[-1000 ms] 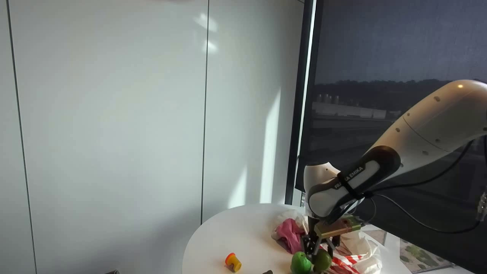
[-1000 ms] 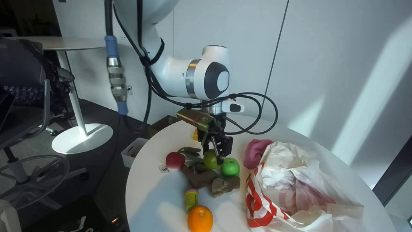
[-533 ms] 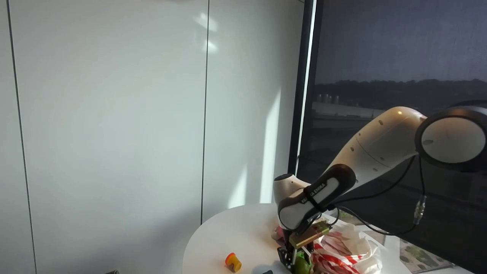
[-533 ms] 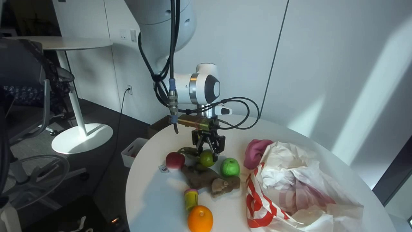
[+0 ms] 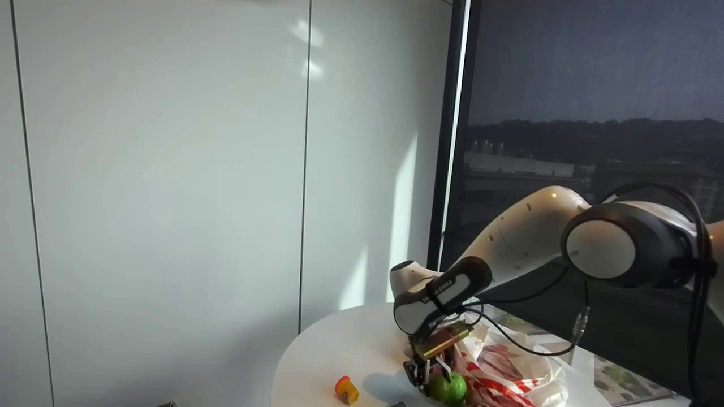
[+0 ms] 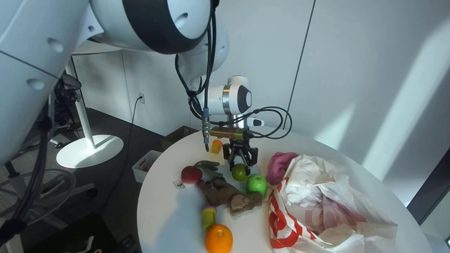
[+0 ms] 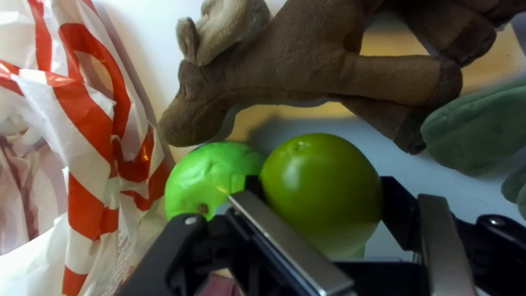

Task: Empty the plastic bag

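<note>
While the jaws are clamped on the dark-green fruit, bright-green fruit just beside, the bag lies crumpled on the tabletop, pink cloth and brown plush near it.

- Plastic bag: one.
- Round green fruits: two.
- Round red fruit: one.
- Orange: one.
- Lidded tubs: two, one near the edge of the table.
- Plush moose: one.
- Pink fabric item: one.
- Printed card: one.
- Green plush pieces: at least two.
</note>
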Motion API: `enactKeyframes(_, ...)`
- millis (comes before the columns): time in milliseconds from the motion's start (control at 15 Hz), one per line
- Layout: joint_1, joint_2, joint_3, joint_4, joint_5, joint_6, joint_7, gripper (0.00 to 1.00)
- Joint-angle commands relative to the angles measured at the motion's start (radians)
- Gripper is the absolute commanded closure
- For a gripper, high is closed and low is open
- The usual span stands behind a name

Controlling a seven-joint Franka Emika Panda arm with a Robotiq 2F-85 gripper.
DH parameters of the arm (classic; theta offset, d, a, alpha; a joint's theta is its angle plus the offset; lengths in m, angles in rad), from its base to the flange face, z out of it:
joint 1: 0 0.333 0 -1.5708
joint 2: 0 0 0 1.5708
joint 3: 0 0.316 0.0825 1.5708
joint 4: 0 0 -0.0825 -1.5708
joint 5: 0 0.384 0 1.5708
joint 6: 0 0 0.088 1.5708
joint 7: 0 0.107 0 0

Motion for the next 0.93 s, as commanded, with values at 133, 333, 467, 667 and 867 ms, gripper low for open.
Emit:
enactKeyframes(133,0.006,0.18,-0.02,0.214,0.018,-0.064,-0.034,0.52)
enactKeyframes(333,0.01,0.181,-0.02,0.24,0.017,-0.097,-0.044,0.08)
enactKeyframes(467,0.017,0.143,-0.023,0.215,0.008,-0.102,-0.044,0.03)
enactKeyframes(667,0.02,0.064,-0.02,0.169,0.016,-0.126,-0.037,0.0)
enactKeyframes(867,0.016,-0.028,-0.021,0.125,0.031,-0.21,-0.01,0.0)
